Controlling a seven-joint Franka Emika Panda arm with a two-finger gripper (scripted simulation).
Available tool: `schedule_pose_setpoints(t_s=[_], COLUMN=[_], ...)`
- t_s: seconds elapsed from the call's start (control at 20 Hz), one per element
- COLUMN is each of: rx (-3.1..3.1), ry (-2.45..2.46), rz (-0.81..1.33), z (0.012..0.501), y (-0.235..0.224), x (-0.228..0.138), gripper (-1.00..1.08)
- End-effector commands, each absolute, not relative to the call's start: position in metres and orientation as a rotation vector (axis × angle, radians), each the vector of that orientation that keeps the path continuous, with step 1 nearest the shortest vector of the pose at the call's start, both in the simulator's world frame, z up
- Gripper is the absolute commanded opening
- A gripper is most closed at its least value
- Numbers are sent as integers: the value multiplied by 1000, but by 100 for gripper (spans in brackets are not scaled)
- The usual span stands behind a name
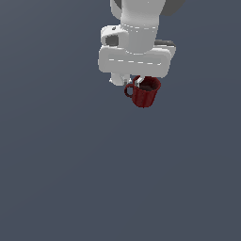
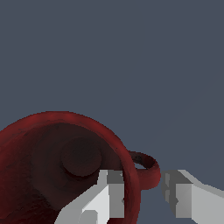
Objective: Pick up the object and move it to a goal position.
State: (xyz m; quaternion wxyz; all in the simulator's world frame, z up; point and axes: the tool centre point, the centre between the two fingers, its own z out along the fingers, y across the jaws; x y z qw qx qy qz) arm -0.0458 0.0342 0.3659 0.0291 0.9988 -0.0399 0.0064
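The dark red mug point(image 1: 143, 94) sits just under the white gripper point(image 1: 135, 82), with its loop handle toward the exterior view's left. In the wrist view the mug point(image 2: 52, 166) fills the lower part, its dark inside showing, and its handle point(image 2: 146, 168) juts out beside the rim. The gripper point(image 2: 144, 187) straddles the mug's wall next to the handle. One fingertip point(image 2: 114, 188) is inside the mug against the wall. The other point(image 2: 175, 192) is outside, with a visible gap between it and the wall. The jaws stand apart.
A plain grey-blue surface point(image 1: 70, 179) lies all around the mug. The white arm point(image 1: 139, 28) rises above the gripper at the top of the exterior view.
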Motion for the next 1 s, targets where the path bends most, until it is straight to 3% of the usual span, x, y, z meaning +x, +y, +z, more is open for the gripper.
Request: schedule_pose_setpoints(t_s=[0.0, 0.45, 0.95], rx=[3081, 3083, 3083], ry=[-124, -123, -123], rz=[23, 22, 22], z=[392, 447, 459], y=[45, 70, 76], x=[-51, -60, -61], gripper=[-100, -100, -100])
